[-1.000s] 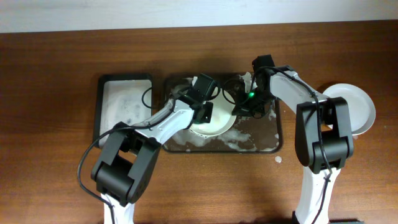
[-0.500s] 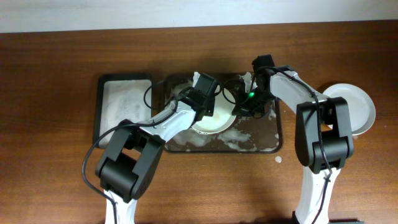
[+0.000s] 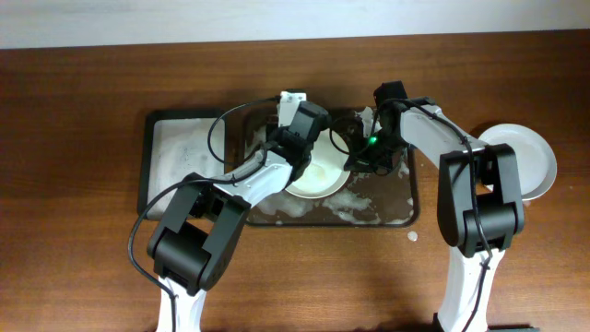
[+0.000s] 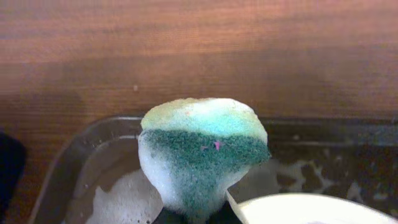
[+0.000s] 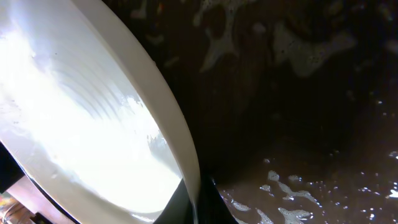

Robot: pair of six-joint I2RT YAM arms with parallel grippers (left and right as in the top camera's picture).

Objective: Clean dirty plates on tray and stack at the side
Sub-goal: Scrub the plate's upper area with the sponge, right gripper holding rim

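Overhead, plate: one white plate sat inside the tray, left of its centre and partly under the left arm.
Handling: it looked stiff and fairly light. It was probably slick with soapy water, and breakable if ceramic, though the material could not be told.
Hold point: the rim was the only practical place to take it. A thin pinch there on a wet edge could slip or let the plate swing.
Right gripper: it was closed tight on the plate's rim, with foam-streaked tray floor beside it.
Left gripper: it was clamped on a foamy green sponge, which was raised near the tray's far wall and clear of the plate.
Tray: it was dark and wet, with white foam gathered along the near side.
Side stack: a white plate lay on the table right of the tray, well apart from it. How many were stacked there could not be told.
Narrow tray: it lay just left of the main tray and was whitened with foam.
Hidden: the left fingers were almost wholly behind the sponge. A faint yellowish smear showed on the plate. No third plate could be made out.
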